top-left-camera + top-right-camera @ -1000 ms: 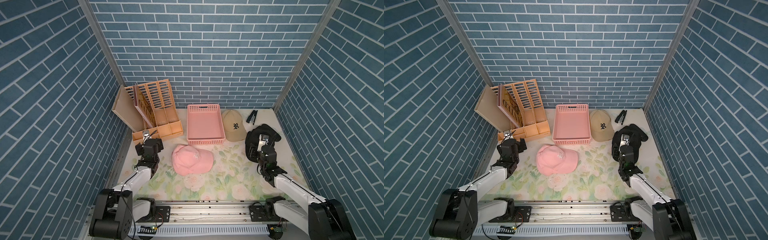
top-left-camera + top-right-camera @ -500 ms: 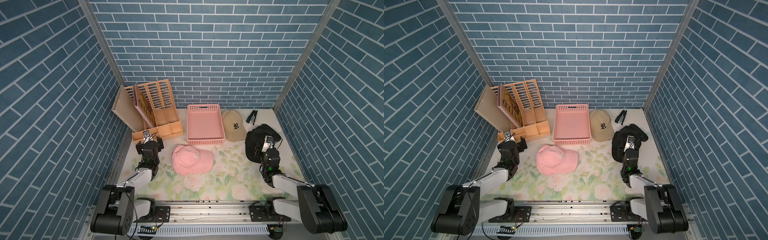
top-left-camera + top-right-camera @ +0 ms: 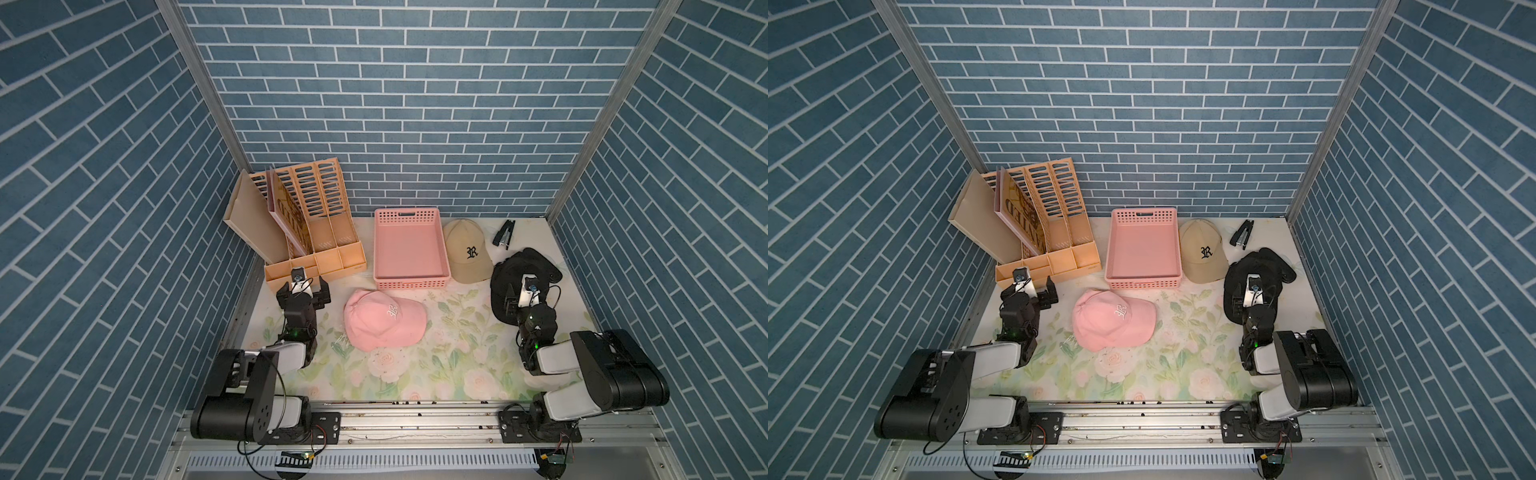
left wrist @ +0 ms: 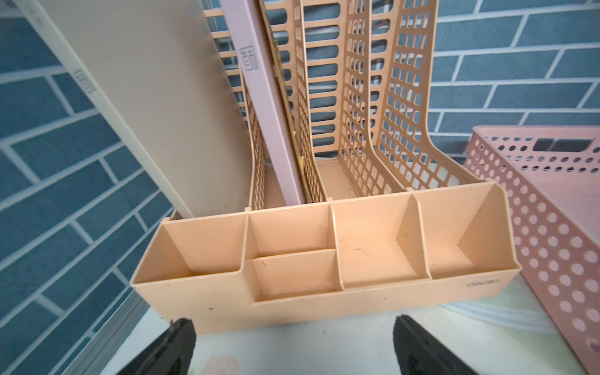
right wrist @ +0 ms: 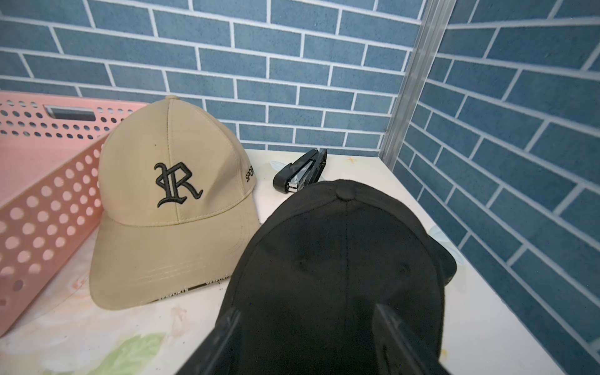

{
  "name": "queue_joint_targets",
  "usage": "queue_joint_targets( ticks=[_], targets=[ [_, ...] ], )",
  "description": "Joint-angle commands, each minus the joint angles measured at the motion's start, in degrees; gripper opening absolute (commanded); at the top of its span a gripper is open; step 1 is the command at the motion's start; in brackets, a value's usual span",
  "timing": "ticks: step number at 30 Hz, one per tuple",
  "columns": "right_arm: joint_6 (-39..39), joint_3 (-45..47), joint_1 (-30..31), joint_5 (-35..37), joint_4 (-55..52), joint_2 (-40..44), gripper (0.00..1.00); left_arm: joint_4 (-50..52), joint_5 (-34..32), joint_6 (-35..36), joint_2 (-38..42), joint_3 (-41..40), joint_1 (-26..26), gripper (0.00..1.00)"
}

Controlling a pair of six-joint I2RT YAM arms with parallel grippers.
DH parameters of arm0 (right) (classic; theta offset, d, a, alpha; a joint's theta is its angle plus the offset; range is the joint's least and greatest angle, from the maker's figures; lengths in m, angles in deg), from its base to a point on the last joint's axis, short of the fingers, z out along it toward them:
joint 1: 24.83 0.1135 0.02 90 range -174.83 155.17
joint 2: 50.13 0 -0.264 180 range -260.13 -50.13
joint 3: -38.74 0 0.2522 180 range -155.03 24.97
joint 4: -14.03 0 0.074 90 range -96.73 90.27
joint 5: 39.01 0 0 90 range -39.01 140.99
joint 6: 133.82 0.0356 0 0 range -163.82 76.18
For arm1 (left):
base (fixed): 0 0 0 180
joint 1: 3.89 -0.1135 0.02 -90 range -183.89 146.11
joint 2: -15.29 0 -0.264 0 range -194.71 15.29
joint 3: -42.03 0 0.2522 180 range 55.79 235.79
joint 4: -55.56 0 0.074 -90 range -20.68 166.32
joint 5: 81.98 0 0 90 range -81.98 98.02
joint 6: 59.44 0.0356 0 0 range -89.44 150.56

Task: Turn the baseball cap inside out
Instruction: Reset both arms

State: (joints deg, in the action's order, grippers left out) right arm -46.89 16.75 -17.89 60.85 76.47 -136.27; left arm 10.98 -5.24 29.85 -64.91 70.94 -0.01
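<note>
At the right side of the table [image 3: 457, 374], the black cap [image 5: 341, 253] is found lying crown up with its top button showing. It is therefore judged to be right side out, and the turning not yet begun. The right gripper [image 5: 306, 311] is held at crown height over the cap's near part, its fingers part-way apart astride the cloth; no pinch is seen. The left gripper [image 3: 303, 296] is held well apart from the cap, fingers wide and empty, facing the desk organiser [image 4: 357, 305].

A firm hold on the rim is called for next, with the crown then pushed through, probably by the left arm.

A gothic "R" is stitched on the tan cap [image 5: 168, 201], and "SPORTS" is partly legible along its brim edge. A similar white mark is borne by the pink cap [image 3: 384, 322]. The organiser's small maker's mark can be read as "deli".
</note>
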Motion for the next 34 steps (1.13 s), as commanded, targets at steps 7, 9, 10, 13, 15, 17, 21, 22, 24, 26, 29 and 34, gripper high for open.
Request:
queue_joint_targets(
  ticks=[7,9,10,13,15,17,21,22,24,26,29,34],
  targets=[
    [-1.76,0.11,-0.34,-2.29,5.42,-1.16,0.8,-18.3,3.28,-0.26,-6.95,-4.39,-0.84,1.0],
    [-1.76,0.02,-0.34,-2.31,5.41,-1.2,1.0,-18.9,4.53,0.02,-7.15,-4.49,-0.96,1.0],
    [-1.81,-0.03,-0.3,-2.37,5.46,-1.28,1.0,-18.45,5.04,0.13,-7.11,-4.31,-1.06,1.0],
    [-1.68,-0.33,-0.42,-2.4,4.84,-1.29,1.0,-17.92,5.83,0.52,-7.41,-3.82,-1.05,1.0],
    [-1.46,-0.92,-0.54,-2.31,3.74,-1.39,1.0,-17.55,5.9,0.41,-7.28,-3.72,-1.07,1.0],
    [-1.24,-1.64,-0.85,-2.69,2.49,-1.38,1.0,-17.51,5.92,0.55,-7.23,-3.74,-1.06,1.0],
    [-1.24,-1.71,-0.96,-2.99,2.3,-1.36,1.0,-17.78,5.79,0.58,-7.26,-3.86,-1.07,1.0],
    [-1.24,-1.74,-0.96,-2.97,2.28,-1.38,1.0,-17.93,5.57,0.67,-7.27,-3.96,-0.98,1.0],
    [-1.24,-1.73,-0.96,-3.01,2.29,-1.32,1.0,-17.85,5.66,0.63,-7.25,-3.86,-0.93,1.0],
    [-1.24,-1.7,-0.97,-3.05,2.3,-1.31,1.0,-17.79,5.68,0.64,-7.33,-3.84,-0.97,0.99],
    [-1.24,-1.73,-0.99,-3.02,2.31,-1.39,1.0,-17.09,5.98,0.55,-7.42,-3.4,-1.03,1.0],
    [-1.15,-1.78,-1.05,-3.13,2.08,-1.36,1.0,-17.3,6.16,0.45,-7.41,-3.47,-1.13,1.0]
  ],
)
